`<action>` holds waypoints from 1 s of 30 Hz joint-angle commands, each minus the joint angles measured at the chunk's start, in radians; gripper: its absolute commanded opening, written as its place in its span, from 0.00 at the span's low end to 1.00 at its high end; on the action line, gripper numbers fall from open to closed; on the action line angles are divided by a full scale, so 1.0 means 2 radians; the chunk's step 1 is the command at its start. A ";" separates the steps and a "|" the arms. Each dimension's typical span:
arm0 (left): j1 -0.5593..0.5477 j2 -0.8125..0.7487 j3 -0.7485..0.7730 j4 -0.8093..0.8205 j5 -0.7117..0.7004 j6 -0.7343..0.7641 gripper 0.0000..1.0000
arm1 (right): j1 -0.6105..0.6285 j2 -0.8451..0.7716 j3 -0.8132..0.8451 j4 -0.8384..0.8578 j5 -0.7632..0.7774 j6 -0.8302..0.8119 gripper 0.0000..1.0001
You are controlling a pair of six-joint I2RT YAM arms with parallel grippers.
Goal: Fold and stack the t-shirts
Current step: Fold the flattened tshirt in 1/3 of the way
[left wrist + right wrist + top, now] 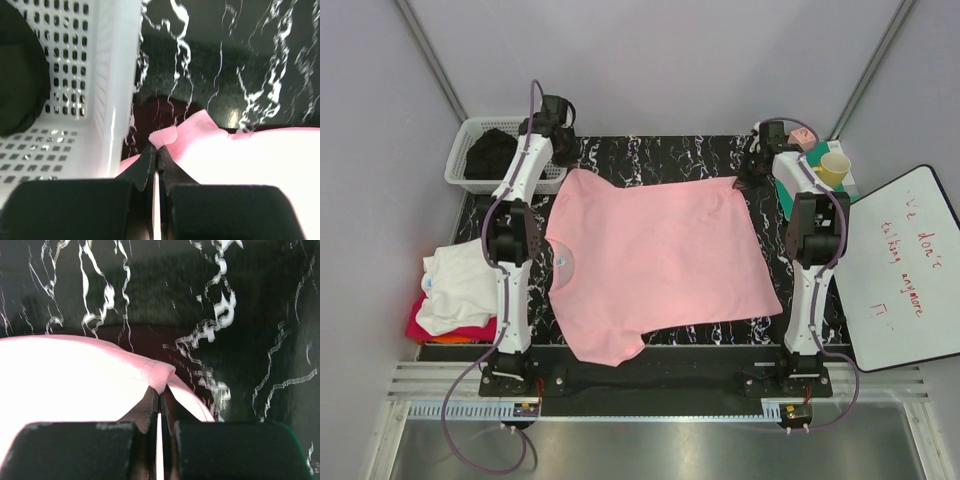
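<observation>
Top external view: the pink t-shirt (660,260) is pinched at its far corners by the left gripper (156,149) and right gripper (160,391), its length spread on the near side of both

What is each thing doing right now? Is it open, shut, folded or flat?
pink shirt, spread flat, not folded yet
left gripper, shut on pink shirt's corner
right gripper, shut on the other far corner
basket, holding dark clothes
side pile, folded, white shirt on top
cup, upright
</observation>
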 commanded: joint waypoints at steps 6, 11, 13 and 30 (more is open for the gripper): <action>0.008 -0.065 -0.011 0.050 0.069 -0.003 0.00 | -0.001 -0.049 0.059 -0.004 -0.022 0.007 0.00; 0.005 -0.153 -0.143 0.050 0.069 0.010 0.00 | -0.001 -0.115 -0.008 -0.018 -0.028 0.006 0.00; 0.004 -0.189 -0.197 0.049 0.077 0.004 0.00 | 0.000 -0.139 -0.043 -0.027 -0.035 0.006 0.00; -0.009 -0.315 -0.415 -0.038 0.053 -0.010 0.00 | -0.001 -0.100 -0.130 -0.131 -0.008 0.011 0.00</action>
